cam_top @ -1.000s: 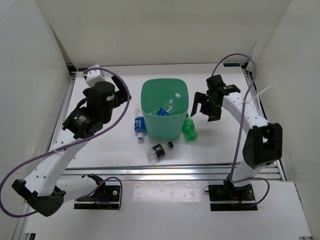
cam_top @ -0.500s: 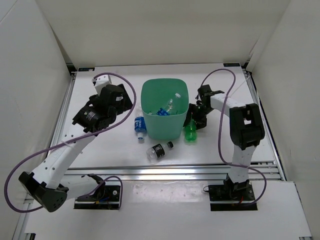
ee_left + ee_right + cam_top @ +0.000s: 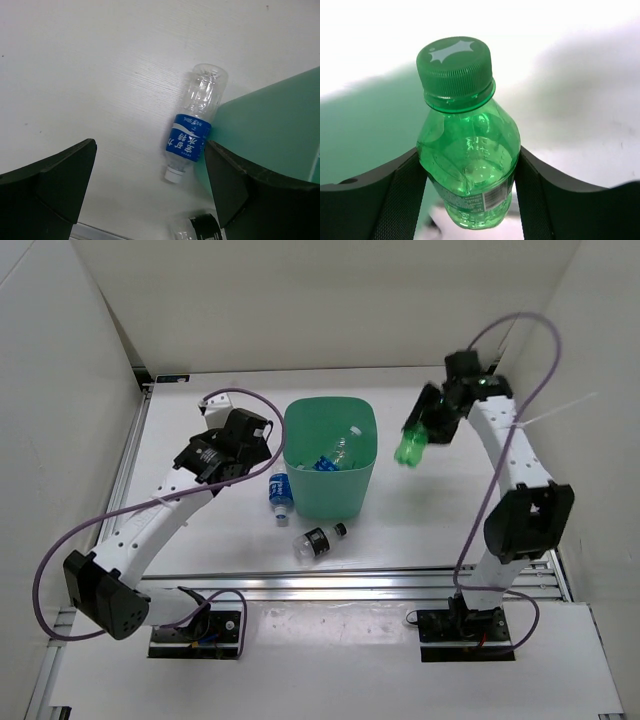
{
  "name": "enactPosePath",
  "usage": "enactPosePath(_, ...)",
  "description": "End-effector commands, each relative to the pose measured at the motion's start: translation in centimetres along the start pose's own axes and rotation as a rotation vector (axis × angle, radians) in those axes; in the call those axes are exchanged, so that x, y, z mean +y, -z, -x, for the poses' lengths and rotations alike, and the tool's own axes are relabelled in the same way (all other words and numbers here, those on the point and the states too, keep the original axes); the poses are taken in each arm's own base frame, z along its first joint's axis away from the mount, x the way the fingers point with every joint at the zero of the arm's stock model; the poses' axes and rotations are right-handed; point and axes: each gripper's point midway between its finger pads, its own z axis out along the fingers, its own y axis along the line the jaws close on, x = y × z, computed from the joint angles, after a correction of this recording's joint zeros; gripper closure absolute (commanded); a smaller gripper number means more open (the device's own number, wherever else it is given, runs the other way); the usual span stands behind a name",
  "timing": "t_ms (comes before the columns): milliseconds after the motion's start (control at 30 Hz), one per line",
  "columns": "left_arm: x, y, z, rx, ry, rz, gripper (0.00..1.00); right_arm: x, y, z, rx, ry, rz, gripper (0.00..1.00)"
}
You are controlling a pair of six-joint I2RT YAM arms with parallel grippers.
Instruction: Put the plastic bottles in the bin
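The green bin (image 3: 329, 462) stands mid-table with a blue-labelled bottle (image 3: 322, 462) and a plain clear bottle (image 3: 343, 448) inside. My right gripper (image 3: 428, 427) is shut on the green bottle (image 3: 412, 447), held in the air right of the bin; in the right wrist view both fingers press its sides (image 3: 468, 165). A clear blue-labelled bottle (image 3: 280, 492) lies against the bin's left side; it also shows in the left wrist view (image 3: 194, 130). My left gripper (image 3: 243, 443) is open above and left of it. A short dark-labelled bottle (image 3: 318, 539) lies in front of the bin.
White walls enclose the table on the left, back and right. A metal rail (image 3: 330, 585) runs along the table's near edge. The bin's green wall (image 3: 270, 130) fills the right side of the left wrist view.
My right gripper closed on the green bottle beside the bin and lifted it up and to the right. My left arm moved down, toward the blue-labelled bottle.
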Motion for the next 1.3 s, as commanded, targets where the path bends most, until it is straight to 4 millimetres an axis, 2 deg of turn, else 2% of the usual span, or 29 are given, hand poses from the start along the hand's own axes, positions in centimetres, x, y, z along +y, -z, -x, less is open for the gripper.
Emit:
enactPosePath(0, 1.1, -1.2, 0.1, -0.041, 0.01, 0.079, 0.0, 5.7, 12.3, 3.2, -0.317, 0.027, 0.107, 0.84)
enactPosePath(33, 0.9, -1.2, 0.2, -0.048, 0.018, 0.073, 0.0, 6.9, 14.2, 3.9, -0.373, 0.042, 0.139, 0.84)
enactPosePath(67, 1.0, -1.9, -0.7, -0.035, 0.004, 0.085, 0.0, 8.9, 17.6, 4.7, -0.456, 0.065, 0.211, 0.84)
enactPosePath(100, 1.4, -2.4, -1.1, -0.025, -0.004, 0.103, 0.0, 10.9, 18.8, 4.9, -0.489, 0.114, 0.271, 0.84)
enactPosePath(167, 1.3, -3.0, -1.8, -0.021, 0.004, 0.107, 0.0, 13.6, 20.6, 4.7, -0.525, 0.185, 0.355, 0.8)
enactPosePath(200, 1.1, -3.4, -2.0, -0.011, 0.016, 0.093, 0.0, 15.8, 20.7, 3.5, -0.522, 0.263, 0.402, 0.76)
enactPosePath(233, 1.0, -3.9, -2.2, 0.006, 0.013, 0.084, 0.0, 17.5, 20.9, 3.2, -0.544, 0.33, 0.434, 0.73)
enactPosePath(267, 0.1, -4.1, -2.9, 0.041, 0.005, 0.045, 0.0, 18.1, 20.5, 2.8, -0.562, 0.405, 0.412, 0.68)
enactPosePath(300, 0.3, -4.5, -3.3, 0.055, 0.012, 0.045, 0.0, 19.8, 20.0, 0.9, -0.547, 0.478, 0.424, 0.66)
enactPosePath(333, 0.0, -4.8, -3.5, 0.064, 0.01, 0.04, 0.0, 20.5, 19.2, 0.1, -0.533, 0.518, 0.416, 0.63)
enactPosePath(367, -0.1, -5.0, -3.7, 0.06, 0.014, 0.037, 0.0, 20.7, 18.1, -0.9, -0.5, 0.535, 0.41, 0.54)
enactPosePath(400, 0.0, -5.5, -4.1, 0.072, 0.018, 0.036, 0.0, 21.5, 16.7, -2.7, -0.443, 0.568, 0.423, 0.37)
enactPosePath(433, -0.2, -5.7, -4.2, 0.072, 0.009, 0.023, 0.0, 21.8, 15.3, -3.3, -0.409, 0.594, 0.422, 0.18)
enactPosePath(467, -0.6, -6.2, -3.9, 0.064, 0.028, 0.012, 0.0, 20.7, 13.9, -4.1, -0.345, 0.584, 0.372, 0.0)
enactPosePath(500, -0.9, -6.2, -3.9, 0.07, 0.018, -0.008, 0.0, 21.3, 15.5, -4.3, -0.355, 0.583, 0.393, 0.0)
enactPosePath(533, -0.9, -6.7, -4.5, 0.086, -0.006, 0.005, 0.0, 21.1, 15.8, -4.2, -0.357, 0.591, 0.379, 0.0)
enactPosePath(567, -1.3, -6.9, -4.8, 0.096, -0.004, -0.008, 0.0, 20.7, 16.3, -3.8, -0.381, 0.581, 0.351, 0.0)
enactPosePath(600, -1.4, -7.4, -4.7, 0.094, -0.005, -0.014, 0.0, 20.1, 17.4, -3.2, -0.42, 0.58, 0.345, 0.0)
enactPosePath(667, -1.8, -8.2, -5.8, 0.118, -0.021, -0.027, 0.0, 19.2, 19.8, -2.4, -0.479, 0.556, 0.368, 0.0)
enactPosePath(700, -2.2, -8.6, -6.8, 0.142, -0.022, -0.049, 0.0, 18.9, 21.0, -2.7, -0.496, 0.555, 0.382, 0.0)
enactPosePath(733, -2.7, -9.2, -6.4, 0.13, -0.002, -0.065, 0.0, 18.5, 21.6, -2.5, -0.511, 0.548, 0.386, 0.0)
enactPosePath(767, -2.7, -9.9, -7.5, 0.155, -0.022, -0.063, 0.0, 18.4, 22.3, -2.6, -0.522, 0.548, 0.395, 0.0)
enactPosePath(800, -3.1, -10.4, -7.8, 0.172, -0.012, -0.083, 0.0, 18.0, 23.1, -2.9, -0.536, 0.556, 0.402, 0.0)
enactPosePath(867, -3.7, -11.0, -8.7, 0.194, -0.035, -0.11, 0.0, 17.6, 23.7, -3.5, -0.535, 0.559, 0.413, 0.0)
enactPosePath(900, -4.8, -11.3, -8.3, 0.178, -0.046, -0.157, 0.0, 17.1, 23.9, -3.9, -0.533, 0.559, 0.411, 0.0)
enactPosePath(933, -5.2, -11.3, -8.8, 0.19, -0.041, -0.19, 0.0, 16.8, 23.9, -4.1, -0.529, 0.559, 0.409, 0.0)
enactPosePath(1067, -6.4, -12.6, -9.9, 0.214, -0.025, -0.256, 0.0, 15.7, 24.3, -4.8, -0.523, 0.579, 0.395, 0.0)
enactPosePath(1200, -7.7, -13.7, -11.8, 0.273, -0.042, -0.308, 0.0, 14.5, 24.2, -5.4, -0.506, 0.585, 0.366, 0.0)
enactPosePath(1267, -8.4, -13.7, -11.8, 0.279, -0.038, -0.333, 0.02, 14.0, 23.7, -5.5, -0.497, 0.583, 0.348, 0.0)
